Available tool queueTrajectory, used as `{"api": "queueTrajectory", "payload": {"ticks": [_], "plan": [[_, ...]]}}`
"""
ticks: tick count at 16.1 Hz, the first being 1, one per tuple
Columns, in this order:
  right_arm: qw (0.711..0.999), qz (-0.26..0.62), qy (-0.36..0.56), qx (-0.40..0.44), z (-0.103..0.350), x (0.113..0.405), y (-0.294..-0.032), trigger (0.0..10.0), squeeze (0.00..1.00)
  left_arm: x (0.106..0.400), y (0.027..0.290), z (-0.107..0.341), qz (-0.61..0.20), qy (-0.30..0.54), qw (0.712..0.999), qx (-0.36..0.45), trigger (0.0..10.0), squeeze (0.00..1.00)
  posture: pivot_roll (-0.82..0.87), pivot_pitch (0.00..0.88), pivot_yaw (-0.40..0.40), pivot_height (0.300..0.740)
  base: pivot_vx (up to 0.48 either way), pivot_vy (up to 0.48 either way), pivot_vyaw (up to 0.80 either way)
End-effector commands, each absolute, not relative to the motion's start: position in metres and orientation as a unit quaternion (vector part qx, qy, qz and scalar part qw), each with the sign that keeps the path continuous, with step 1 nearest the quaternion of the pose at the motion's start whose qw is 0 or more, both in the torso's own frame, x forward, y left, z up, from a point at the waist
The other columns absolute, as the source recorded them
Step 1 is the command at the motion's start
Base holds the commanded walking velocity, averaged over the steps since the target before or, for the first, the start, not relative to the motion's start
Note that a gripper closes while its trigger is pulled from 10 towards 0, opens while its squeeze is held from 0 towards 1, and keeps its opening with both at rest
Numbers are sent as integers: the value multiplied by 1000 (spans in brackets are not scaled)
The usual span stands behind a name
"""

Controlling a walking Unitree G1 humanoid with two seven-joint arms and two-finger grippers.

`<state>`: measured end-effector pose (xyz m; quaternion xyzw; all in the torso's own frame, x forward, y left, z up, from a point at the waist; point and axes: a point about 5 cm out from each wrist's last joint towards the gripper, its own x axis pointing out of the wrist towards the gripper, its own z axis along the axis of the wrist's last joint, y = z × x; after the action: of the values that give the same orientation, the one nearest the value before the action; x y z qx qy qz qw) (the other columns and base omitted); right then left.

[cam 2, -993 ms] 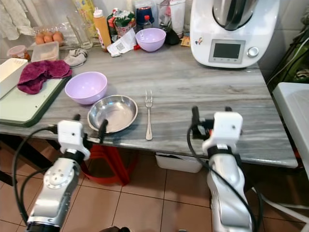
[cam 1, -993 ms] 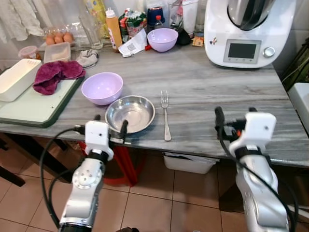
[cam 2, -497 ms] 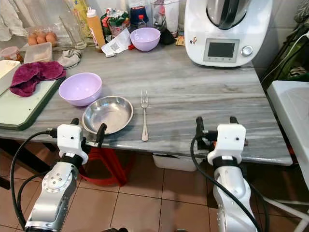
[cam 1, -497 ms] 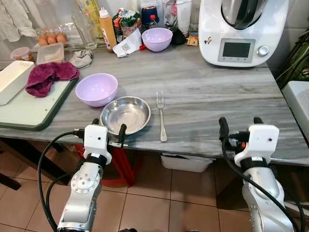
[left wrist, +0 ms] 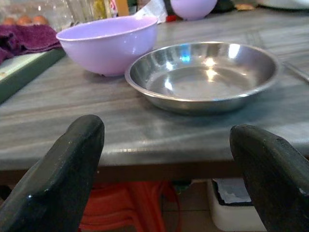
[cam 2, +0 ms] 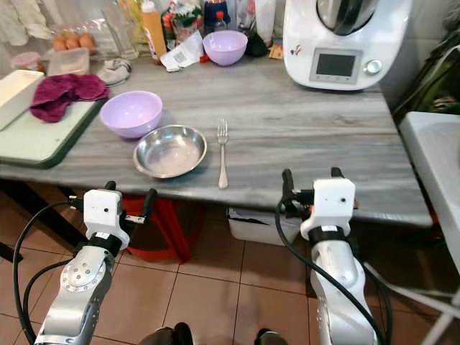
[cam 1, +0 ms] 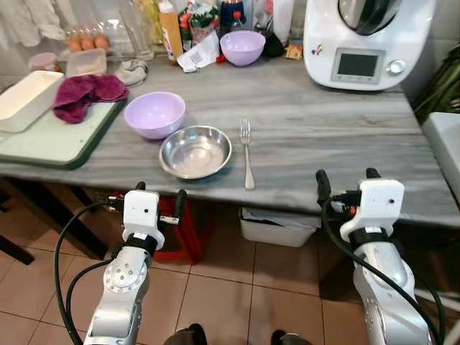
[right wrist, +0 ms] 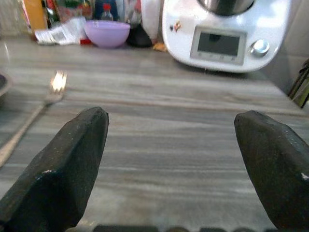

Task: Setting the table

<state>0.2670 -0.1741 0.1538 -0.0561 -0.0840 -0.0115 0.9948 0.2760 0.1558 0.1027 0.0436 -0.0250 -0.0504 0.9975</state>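
A shallow steel plate lies near the front edge of the grey table. A lilac bowl stands just behind it to the left, and a fork lies to its right, tines pointing away. My left gripper is open and holds nothing; it hangs in front of the table edge, level with the plate and short of it. My right gripper is also open with nothing in it, over the table edge to the right of the fork.
A white kitchen machine stands at the back right, with a second lilac bowl and bottles along the back. At the left are a green board, a maroon cloth and a white container. A red stool and a white bin sit under the table.
The whole picture has shifted, so the camera moved. The left gripper now sits lower, clear of the table edge; it no longer overlaps the plate's rim. Nothing on the table moved.
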Motion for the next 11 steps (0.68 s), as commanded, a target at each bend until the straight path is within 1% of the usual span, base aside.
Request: {"api": "queueTrajectory", "payload": {"ticks": [1, 7, 11], "plan": [[995, -9, -81, -54, 152, 268, -175, 10000, 0, 275, 157, 104, -46, -26, 997, 49, 10000, 0, -144, 117, 63, 740, -307, 0, 0], [996, -10, -71, -49, 152, 272, -177, 10000, 0, 274, 156, 103, -57, -25, 997, 53, 10000, 0, -145, 119, 67, 740, -327, 0, 0], [996, -28, -69, -48, 153, 276, -178, 10000, 0, 275, 155, 104, -61, -24, 996, 54, 10000, 0, -145, 126, 70, 740, -348, 0, 0]]}}
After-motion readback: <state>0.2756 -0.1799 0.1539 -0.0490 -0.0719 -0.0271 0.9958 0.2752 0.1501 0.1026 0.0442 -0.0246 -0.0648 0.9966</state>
